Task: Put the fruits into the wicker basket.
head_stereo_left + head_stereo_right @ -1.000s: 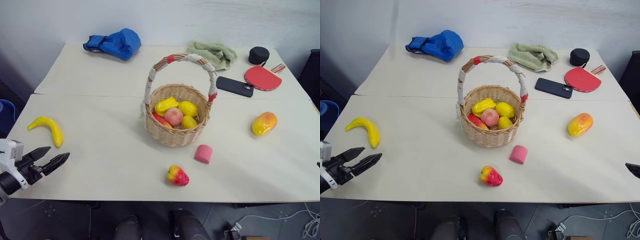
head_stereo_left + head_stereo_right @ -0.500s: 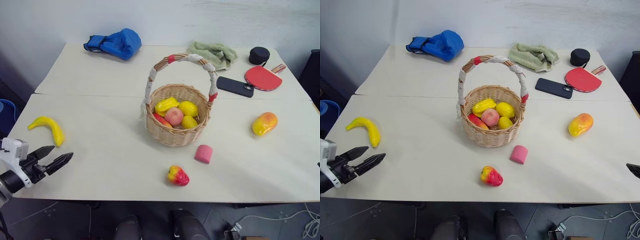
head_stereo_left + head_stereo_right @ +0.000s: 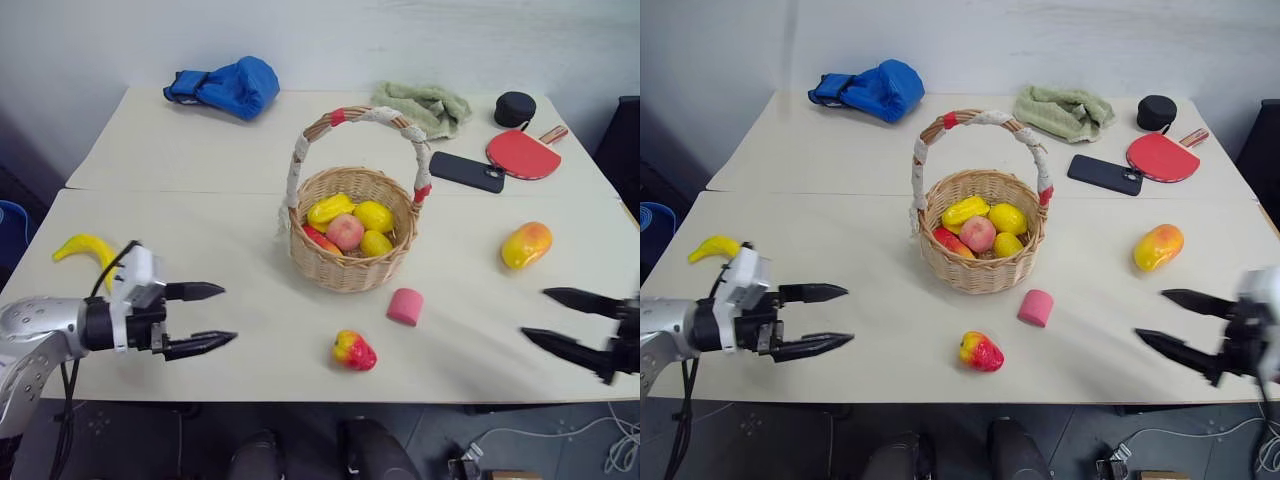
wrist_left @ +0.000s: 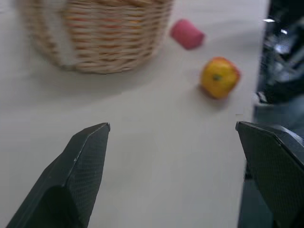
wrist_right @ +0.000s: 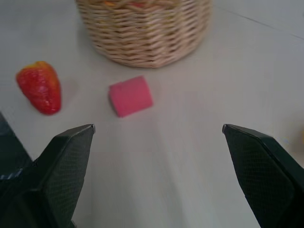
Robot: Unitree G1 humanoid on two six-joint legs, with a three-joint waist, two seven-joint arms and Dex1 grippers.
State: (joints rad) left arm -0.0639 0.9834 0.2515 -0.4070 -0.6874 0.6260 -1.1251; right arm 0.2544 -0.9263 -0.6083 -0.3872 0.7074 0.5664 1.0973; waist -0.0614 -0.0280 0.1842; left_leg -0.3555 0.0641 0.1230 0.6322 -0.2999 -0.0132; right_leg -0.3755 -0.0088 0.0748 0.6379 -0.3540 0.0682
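White worktop (image 3: 230, 150) carries the wicker basket (image 3: 350, 255); left gripper (image 3: 212, 317) and right gripper (image 3: 548, 318) hover, jaws released, empty.

The right gripper (image 5: 159, 137) stood wide open over the pale table (image 5: 190, 166), its two black fingers (image 5: 61, 166) spread far apart and empty. Beyond them sat the basket (image 5: 147, 31), only its woven wall visible, with hints of yellow and red at the rim. A pink cylinder (image 5: 130, 96) lay on its side near the basket's base, apart from it. A red fruit (image 5: 40, 88) with a yellowish tip lay beside the cylinder, not touching it, and a little farther from the basket. Nothing sat between the fingers but bare tabletop.
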